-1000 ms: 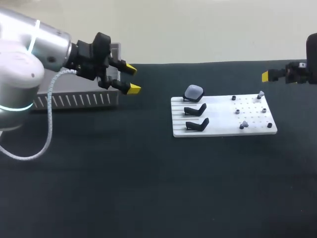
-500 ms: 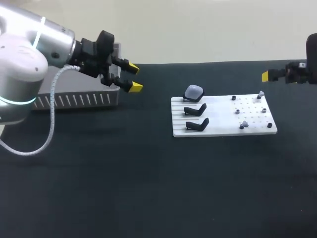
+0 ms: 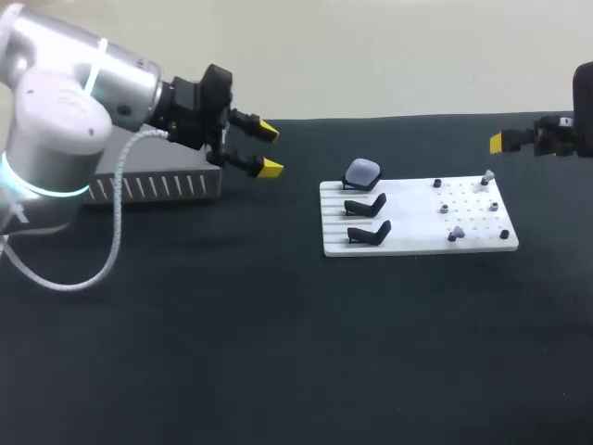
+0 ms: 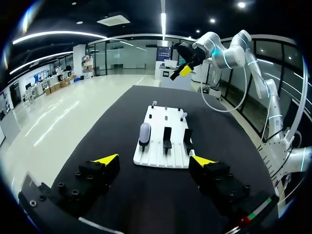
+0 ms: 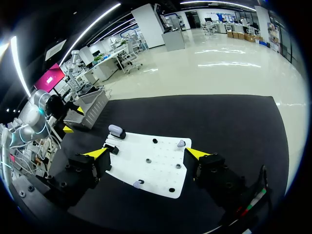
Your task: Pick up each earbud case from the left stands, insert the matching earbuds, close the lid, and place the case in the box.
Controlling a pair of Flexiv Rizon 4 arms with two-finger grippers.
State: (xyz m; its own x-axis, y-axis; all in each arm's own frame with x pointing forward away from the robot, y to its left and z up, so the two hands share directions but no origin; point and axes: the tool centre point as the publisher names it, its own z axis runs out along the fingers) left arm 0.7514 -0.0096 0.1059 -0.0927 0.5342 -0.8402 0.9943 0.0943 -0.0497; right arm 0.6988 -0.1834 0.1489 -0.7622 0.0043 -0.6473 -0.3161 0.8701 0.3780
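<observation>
Dark table (image 3: 278,352): earbud case (image 3: 362,172) on white board (image 3: 408,232), well ahead of left gripper (image 3: 270,148), released, empty; right gripper (image 5: 147,153) released.

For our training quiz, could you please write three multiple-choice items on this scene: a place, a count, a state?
1. The earbud case sits at the white board's: A far left corner; B near right corner; C middle.
2. Empty stands: A none; B two; C three.
3. The left gripper is: A open, empty; B shut on the case; C shut, empty.
1 A: it tops the farthest stand. 2 B: both nearer stands are bare. 3 A: its fingers stand apart in the air.
</observation>
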